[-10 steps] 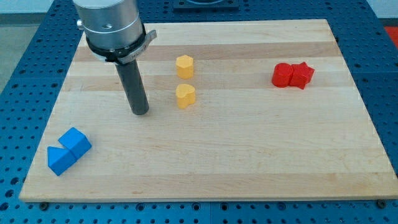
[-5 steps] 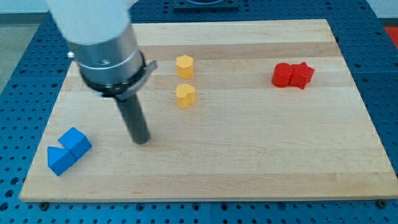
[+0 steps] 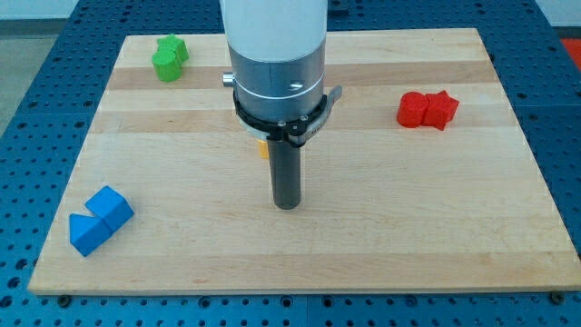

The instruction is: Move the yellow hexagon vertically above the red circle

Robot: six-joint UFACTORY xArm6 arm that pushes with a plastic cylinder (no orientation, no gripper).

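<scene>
My tip (image 3: 288, 204) rests on the board near the middle, a little toward the view's bottom. The arm's body hides the yellow hexagon; only a small sliver of a yellow block (image 3: 262, 148) shows just left of the rod, above the tip. The red circle (image 3: 411, 109) sits at the view's right, touching a red star-shaped block (image 3: 442, 110) on its right. The tip is far to the left of and below the red blocks.
Two green blocks (image 3: 168, 58) sit at the view's top left. Two blue blocks (image 3: 99, 219) sit at the bottom left. The wooden board (image 3: 436, 227) lies on a blue perforated table.
The arm has swung right, from left of the yellow blocks to below them. It now covers both yellow blocks, and the green blocks have come into sight.
</scene>
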